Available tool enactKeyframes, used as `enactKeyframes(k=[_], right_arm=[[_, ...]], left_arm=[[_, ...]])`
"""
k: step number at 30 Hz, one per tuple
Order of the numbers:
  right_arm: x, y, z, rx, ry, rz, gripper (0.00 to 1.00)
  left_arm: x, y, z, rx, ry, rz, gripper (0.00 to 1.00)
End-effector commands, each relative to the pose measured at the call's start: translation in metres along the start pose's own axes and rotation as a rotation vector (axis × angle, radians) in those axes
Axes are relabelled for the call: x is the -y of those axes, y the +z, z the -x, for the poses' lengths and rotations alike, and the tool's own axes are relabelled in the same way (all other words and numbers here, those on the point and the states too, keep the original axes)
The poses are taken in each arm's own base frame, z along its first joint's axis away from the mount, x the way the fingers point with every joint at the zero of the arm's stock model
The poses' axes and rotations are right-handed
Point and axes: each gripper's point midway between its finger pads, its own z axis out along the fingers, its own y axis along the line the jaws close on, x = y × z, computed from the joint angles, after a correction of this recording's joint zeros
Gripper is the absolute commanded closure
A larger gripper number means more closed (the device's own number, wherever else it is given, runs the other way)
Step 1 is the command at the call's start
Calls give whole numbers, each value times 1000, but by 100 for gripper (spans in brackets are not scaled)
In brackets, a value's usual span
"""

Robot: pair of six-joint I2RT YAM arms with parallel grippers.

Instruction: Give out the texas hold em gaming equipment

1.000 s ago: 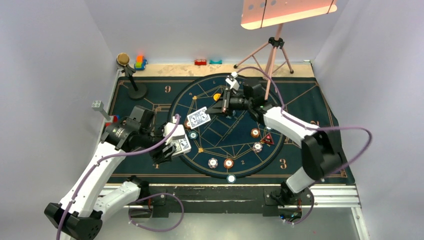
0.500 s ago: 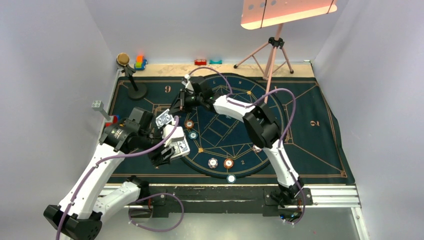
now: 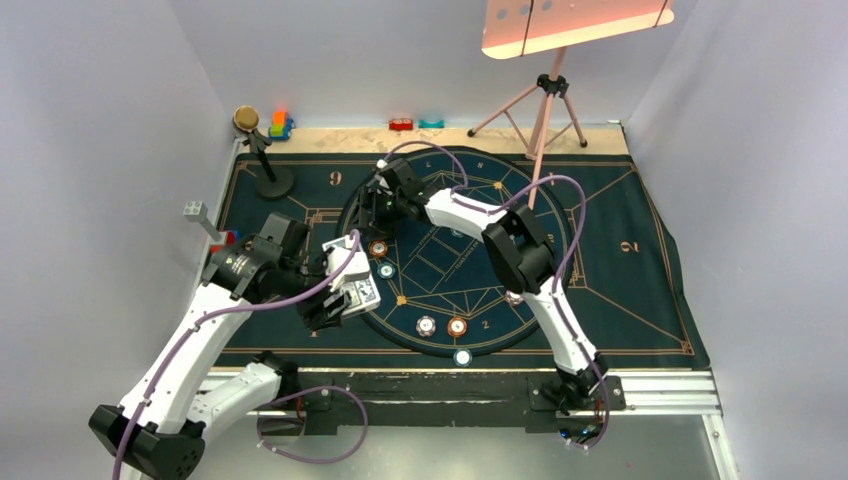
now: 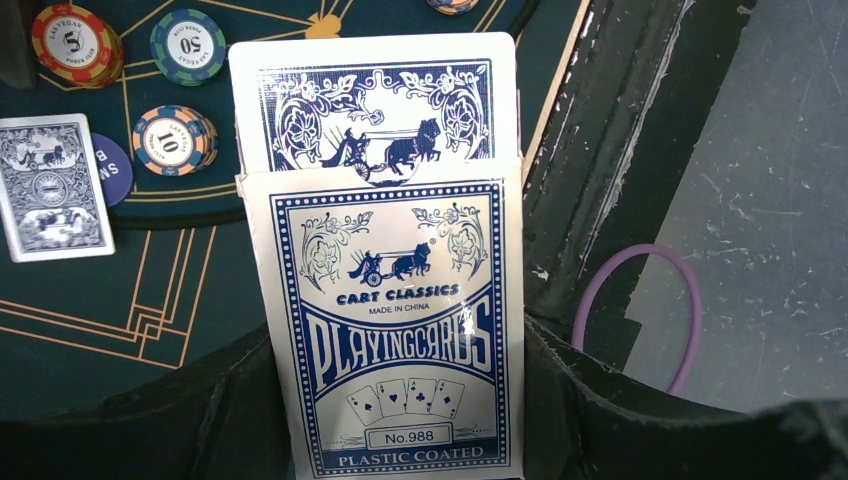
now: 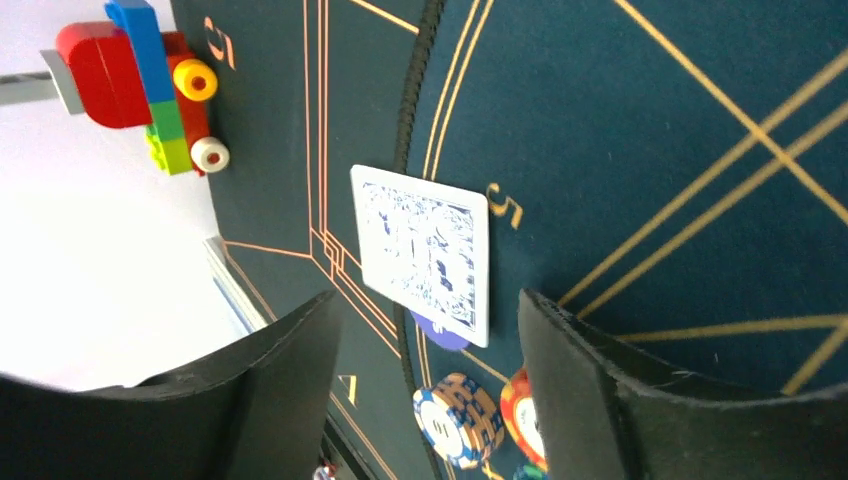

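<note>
My left gripper (image 3: pixel 352 290) (image 4: pixel 395 400) is shut on a blue-and-white playing card box (image 4: pixel 395 330), with cards (image 4: pixel 375 110) sticking out of its open top. My right gripper (image 3: pixel 368 212) (image 5: pixel 425 300) hangs open just above a single face-down card (image 5: pixel 425 250) (image 3: pixel 335 243) (image 4: pixel 55 185), which lies flat on the mat beside the gold 5 and half covers a blue chip (image 5: pixel 440 332). Chips marked 10 (image 4: pixel 172 140), 5 (image 4: pixel 75 45) and 50 (image 4: pixel 188 45) sit close by. More chips (image 3: pixel 457 325) lie near the circle's front edge.
The dark blue mat (image 3: pixel 620 250) with gold lines covers the table. Colourful toy blocks (image 5: pixel 140 85) stand off its left edge. A microphone stand (image 3: pixel 262 150) is at the back left and a tripod (image 3: pixel 545 100) at the back right. Small blocks (image 3: pixel 402 124) line the back edge.
The right arm swung from the mat's middle right to the left side carrying a card, laid it down by the 5 and opened its jaws. The left arm stayed put.
</note>
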Motion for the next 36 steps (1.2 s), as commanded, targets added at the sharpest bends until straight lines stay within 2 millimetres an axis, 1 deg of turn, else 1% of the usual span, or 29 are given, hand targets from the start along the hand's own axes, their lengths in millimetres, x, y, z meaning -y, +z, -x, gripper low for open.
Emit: enactKeyframes(k=[1, 4, 7, 8, 10, 12, 13, 14, 17, 19, 21, 23, 29, 36], right_arm=[[-61, -66, 41, 144, -137, 13, 23], [-83, -109, 53, 209, -165, 44, 15], [-100, -156, 50, 269, -197, 94, 12], [-106, -169, 45, 280, -211, 113, 11], [-113, -193, 29, 278, -235, 148, 9], [-108, -204, 5, 240, -244, 168, 8], [-109, -215, -5, 234, -246, 186, 8], [-105, -217, -17, 214, -237, 200, 7], [-104, -221, -54, 157, -228, 276, 6], [-105, -219, -74, 114, -230, 299, 5], [-108, -217, -89, 78, -232, 322, 5], [-112, -215, -99, 52, -218, 348, 4], [-128, -210, -109, 29, -215, 443, 3], [-137, -191, -131, -36, -204, 500, 2]], left_arm=[[-6, -4, 14, 46, 22, 25, 100], [-5, -7, 19, 61, 17, 26, 100], [-7, -5, 18, 56, 15, 29, 100], [-8, -4, 18, 54, 15, 29, 100], [-9, -3, 19, 54, 16, 29, 100], [-10, -3, 21, 62, 19, 33, 100], [-11, -3, 22, 67, 20, 35, 100], [-12, -3, 23, 73, 22, 39, 100], [-14, -3, 26, 83, 24, 46, 100], [-14, -3, 27, 87, 24, 44, 100], [-15, -2, 29, 89, 24, 44, 100], [-15, -3, 31, 94, 23, 43, 100], [-16, -6, 36, 107, 27, 51, 100], [-17, -6, 37, 109, 27, 51, 100]])
